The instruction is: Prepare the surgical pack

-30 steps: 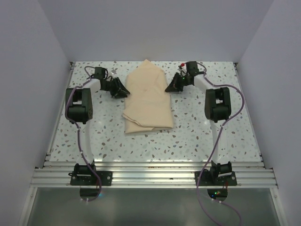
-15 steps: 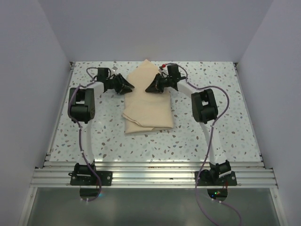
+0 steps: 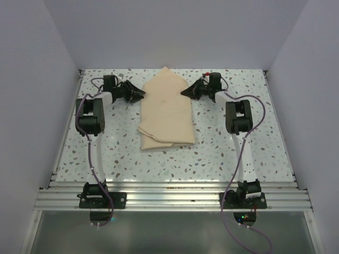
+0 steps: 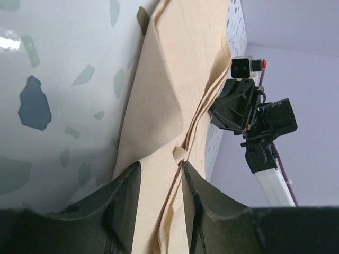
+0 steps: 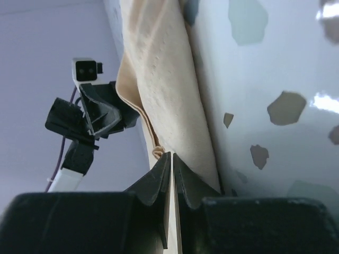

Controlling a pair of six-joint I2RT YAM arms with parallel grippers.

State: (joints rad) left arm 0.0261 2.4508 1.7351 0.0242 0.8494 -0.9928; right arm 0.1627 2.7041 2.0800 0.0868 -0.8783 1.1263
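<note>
Top external view puts the surgical pack (image 3: 165,114) mid-surface, toward 12 o'clock on the speckled surface (image 3: 228,153). It is a tan sheet, partly folded, with its pointed tip at 12 o'clock and its thicker, layered end at 6 o'clock. The left hand (image 3: 140,94) meets the pack's edge at about 10 o'clock and the right hand (image 3: 185,92) at about 2 o'clock. Both sit low against the surface and mirror each other, which I judge suits taking the two upper flanks to fold them in, since the parcel is not yet closed. From above, neither hand's state can be read. The left wrist view supplies one: the left fingers (image 4: 127,196) stand apart, released, with a fold of the sheet's edge in the gap and the right hand facing across the sheet. The right wrist view shows the right fingers (image 5: 154,181) clenched to a thin slit, tips at the sheet's edge; whether a layer is pinched there I cannot tell.
</note>
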